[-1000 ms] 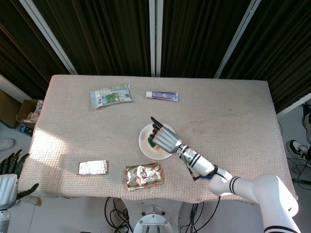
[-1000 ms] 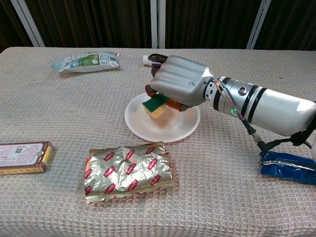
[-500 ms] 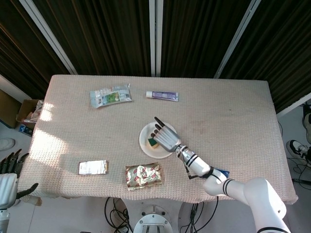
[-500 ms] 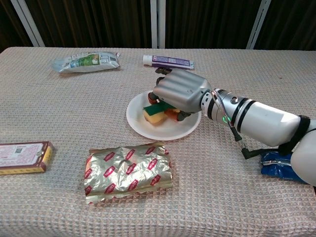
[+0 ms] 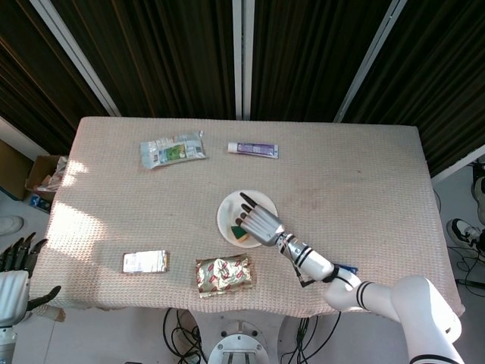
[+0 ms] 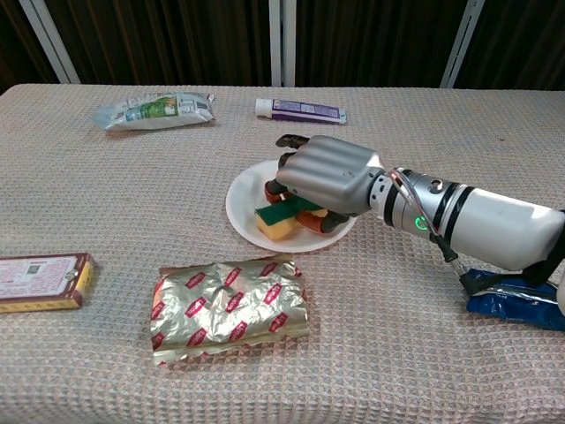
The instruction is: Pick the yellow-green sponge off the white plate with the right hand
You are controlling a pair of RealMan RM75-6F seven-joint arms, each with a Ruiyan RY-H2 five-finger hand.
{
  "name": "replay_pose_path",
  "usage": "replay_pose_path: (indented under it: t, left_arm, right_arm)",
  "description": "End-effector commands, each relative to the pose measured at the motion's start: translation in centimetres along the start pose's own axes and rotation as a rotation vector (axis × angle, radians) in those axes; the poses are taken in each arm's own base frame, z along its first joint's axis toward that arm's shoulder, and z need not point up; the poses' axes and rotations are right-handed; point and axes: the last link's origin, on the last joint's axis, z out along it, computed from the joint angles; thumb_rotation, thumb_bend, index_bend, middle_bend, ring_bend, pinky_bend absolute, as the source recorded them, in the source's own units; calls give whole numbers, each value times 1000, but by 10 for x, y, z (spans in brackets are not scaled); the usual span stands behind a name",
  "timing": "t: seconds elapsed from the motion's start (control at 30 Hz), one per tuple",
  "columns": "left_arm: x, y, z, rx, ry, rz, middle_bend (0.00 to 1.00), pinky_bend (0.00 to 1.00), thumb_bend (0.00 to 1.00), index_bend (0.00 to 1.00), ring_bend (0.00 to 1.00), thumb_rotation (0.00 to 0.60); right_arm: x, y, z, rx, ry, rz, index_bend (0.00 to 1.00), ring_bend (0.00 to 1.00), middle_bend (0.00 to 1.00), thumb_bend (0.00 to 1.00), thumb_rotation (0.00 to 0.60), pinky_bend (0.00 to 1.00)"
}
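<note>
Now I have lowered the sponge in my right hand (image 6: 322,181) onto the plate (image 6: 243,199); the grip looks partial.

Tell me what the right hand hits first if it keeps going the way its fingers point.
Probably the far rim of the white plate under the right hand, then bare tablecloth. Farther on that line lies the snack packet, though depth is hard to judge. The sponge sits beneath the fingers.

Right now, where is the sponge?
In the chest view the yellow-green sponge sits at the near edge of the white plate, under the fingers of the right hand, just beyond the gold foil packet.
</note>
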Motion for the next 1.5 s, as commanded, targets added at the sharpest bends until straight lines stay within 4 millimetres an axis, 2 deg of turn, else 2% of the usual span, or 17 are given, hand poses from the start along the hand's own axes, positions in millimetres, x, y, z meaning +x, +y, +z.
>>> replay_pose_path:
  t: [0.03,0.27,0.53,0.67,0.73,0.9,1.03,1.13,1.2,1.27,1.4,1.43,1.5]
  left_arm:
    - [0,-1,0,4,-1,1,43,107,17,132,42,600]
    - [0,0,0,4,0,-1,44,107,17,132,42,600]
    - [0,0,1,1,-2,3,44,107,16,132,42,600]
    - [1,-1,0,5,-2,4,44,107,16,132,41,600]
    - [1,-1,0,4,0,3,43,107,16,132,41,600]
    - [2,0,0,-7,10,0,44,107,16,132,41,600]
    - [3,1,0,-13,17,2,43,107,17,132,41,600]
    - [3,3,0,-18,16,0,44,107,17,132,42,600]
    - [3,5,0,-22,14,0,44,107,16,132,41,600]
    - [3,7,0,-26,13,2,44,107,16,132,42,600]
    - [5,9,1,-30,18,6,44,107,17,132,41,600]
    - [6,9,1,-30,19,7,44,107,17,132,41,600]
    - [6,10,1,-33,18,8,43,107,16,132,41,600]
  right_arm:
    - [2,0,5,-5,12,-5,697,245,498,447,600,0]
    - [19,9,7,-24,67,11,694,245,498,447,600,0]
    - [0,-9,20,16,-15,-47,690,245,494,450,600,0]
    - [5,-6,18,1,22,-27,690,245,494,451,600,0]
    - [13,2,15,-23,60,-5,690,245,493,451,600,0]
    - [34,40,-4,-122,141,18,688,245,490,451,600,0]
    - [26,73,-27,-212,97,-12,679,239,483,451,600,0]
    - [13,88,-38,-255,43,-33,660,235,473,450,600,0]
    - [3,95,-43,-287,8,-28,621,230,460,450,600,0]
    - [-7,99,-45,-316,-26,-19,524,214,421,449,600,0]
    - [-17,100,-45,-346,-74,-9,151,51,227,407,600,0]
    - [-17,99,-46,-352,-80,-5,81,23,180,384,600,0]
    - [-17,99,-49,-369,-83,15,5,0,91,328,600,0]
